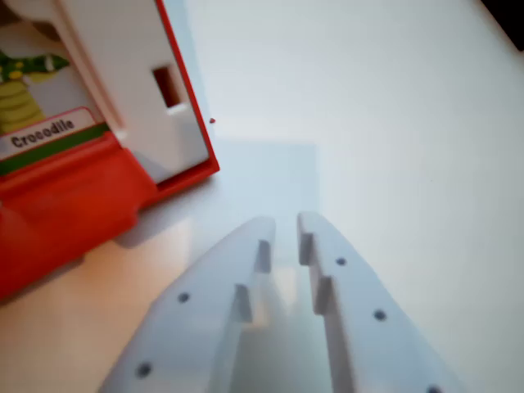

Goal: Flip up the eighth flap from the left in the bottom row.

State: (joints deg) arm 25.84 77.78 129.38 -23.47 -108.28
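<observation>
The red game board (pixel 74 205) fills the wrist view's left, with its corner near the middle. One flap stands raised, showing a crocodile picture card (pixel 41 115) labelled "Crocodile". A white frame part (pixel 147 90) with a small rectangular slot rises beside it. My white gripper (pixel 285 225) reaches in from the bottom, its fingertips a narrow gap apart with nothing between them. It hovers over the white table to the right of the board's corner, not touching the board.
White table surface (pixel 393 123) spreads across the wrist view's right and top. A dark edge (pixel 508 12) shows in the top right corner. A tiny red speck (pixel 212 121) lies by the board's side.
</observation>
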